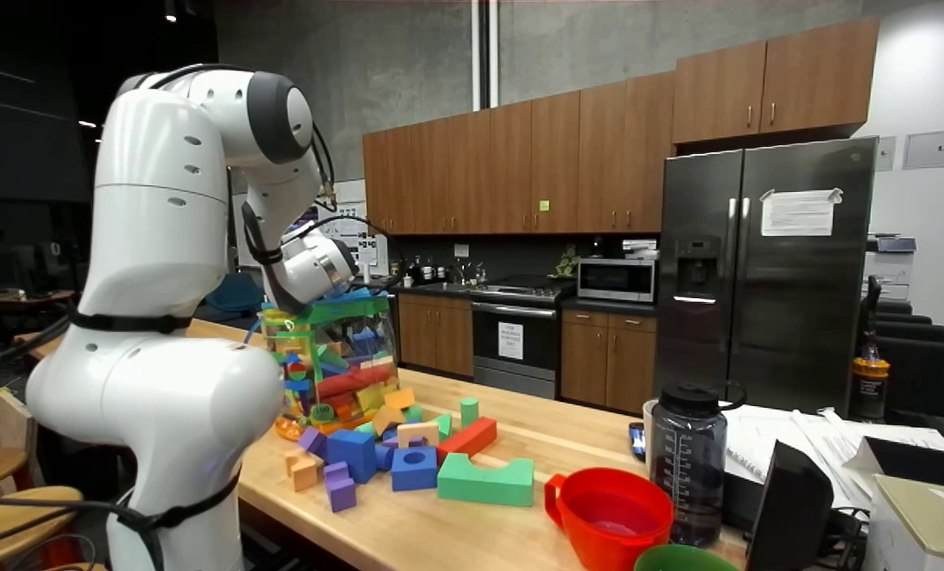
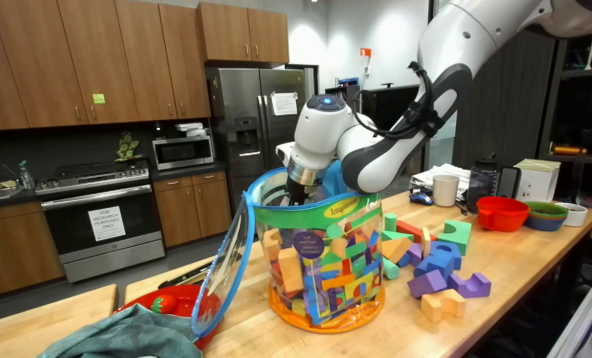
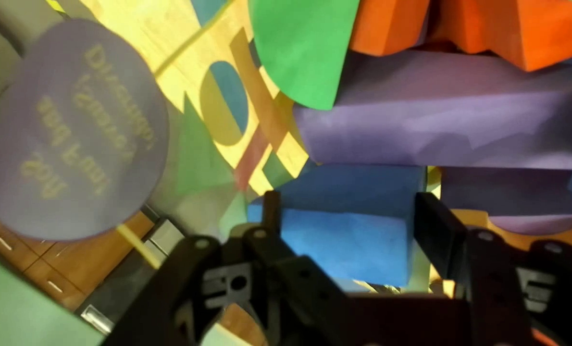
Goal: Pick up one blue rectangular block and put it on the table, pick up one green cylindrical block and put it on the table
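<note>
In the wrist view my gripper [image 3: 347, 204] is inside the clear block bag, its two fingers wide apart. A blue rectangular block [image 3: 343, 245] lies between and behind the fingers; its left end extends past the left finger, and its right edge is near the right finger. In an exterior view the gripper [image 2: 298, 194] reaches down through the bag's open top, its fingertips hidden. A green cylindrical block [image 1: 470, 411] stands on the pale wooden table [image 1: 408, 539], also seen in an exterior view [image 2: 390, 222]. Another green cylinder [image 2: 389, 268] lies by the bag.
The clear bag [image 2: 321, 325], full of blocks, stands on the table. Loose blocks, including a green arch [image 1: 484, 482] and purple arch [image 2: 470, 285], lie beside it. A red cup [image 1: 611, 511] and bottle [image 1: 688, 464] stand further along. A red bowl with cloth [image 2: 127, 333] is near the bag's lid.
</note>
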You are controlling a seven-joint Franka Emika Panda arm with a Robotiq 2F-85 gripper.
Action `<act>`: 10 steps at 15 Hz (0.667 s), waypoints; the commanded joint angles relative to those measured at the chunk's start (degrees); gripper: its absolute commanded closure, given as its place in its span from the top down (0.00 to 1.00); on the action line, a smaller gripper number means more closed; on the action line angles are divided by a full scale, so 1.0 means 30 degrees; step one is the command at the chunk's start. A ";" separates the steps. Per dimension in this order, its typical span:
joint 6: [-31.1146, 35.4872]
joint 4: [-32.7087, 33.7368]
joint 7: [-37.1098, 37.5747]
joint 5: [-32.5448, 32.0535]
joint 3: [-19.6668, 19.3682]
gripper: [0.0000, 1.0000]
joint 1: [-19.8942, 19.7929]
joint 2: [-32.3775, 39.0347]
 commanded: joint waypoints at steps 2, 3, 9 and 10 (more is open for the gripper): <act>-0.0169 0.0845 -0.4062 0.4216 0.0244 0.41 -0.0640 0.0160; -0.0336 0.1089 -0.4992 0.5275 0.0255 0.39 -0.0717 0.0144; -0.2313 0.3353 -0.8872 1.0967 0.0486 0.00 -0.1244 0.0186; -0.2755 0.3711 -0.9233 1.1598 0.0514 0.00 -0.1314 0.0154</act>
